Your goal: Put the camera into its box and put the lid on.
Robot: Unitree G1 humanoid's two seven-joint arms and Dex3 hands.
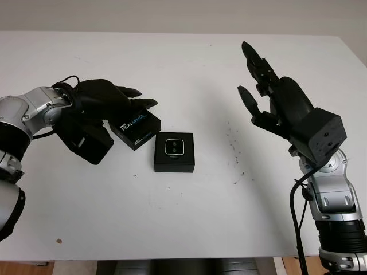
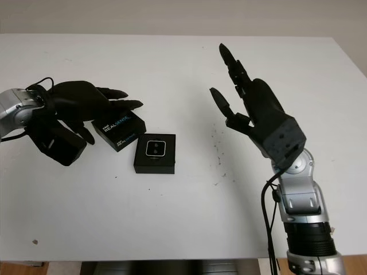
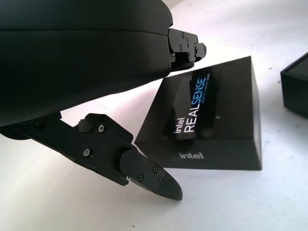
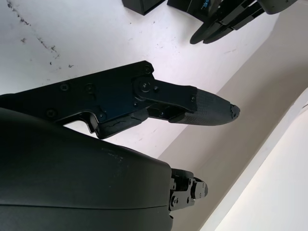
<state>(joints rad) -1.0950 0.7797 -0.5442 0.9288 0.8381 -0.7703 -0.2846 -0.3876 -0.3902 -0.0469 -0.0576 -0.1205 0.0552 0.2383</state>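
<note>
My left robot hand [image 1: 109, 97] hovers over the lid [image 1: 135, 128] and covers its back edge; I see no grasp, so it is released. I count one lid, one box [image 1: 174, 152] and one camera [image 1: 174, 147], sitting inside the box on the white worktop [image 1: 183, 217]. My right robot hand [image 1: 275, 100] is released, raised well right.

A white desk [image 1: 189, 229] spans the head views. Its surface carries a scatter of small dark specks and scuff marks [image 1: 234, 150] right of centre, running in a loose line toward the near edge. A single brownish spot [image 1: 58, 241] sits near the front left corner. Behind the far edge stands a plain pale wall [image 1: 183, 14].
</note>
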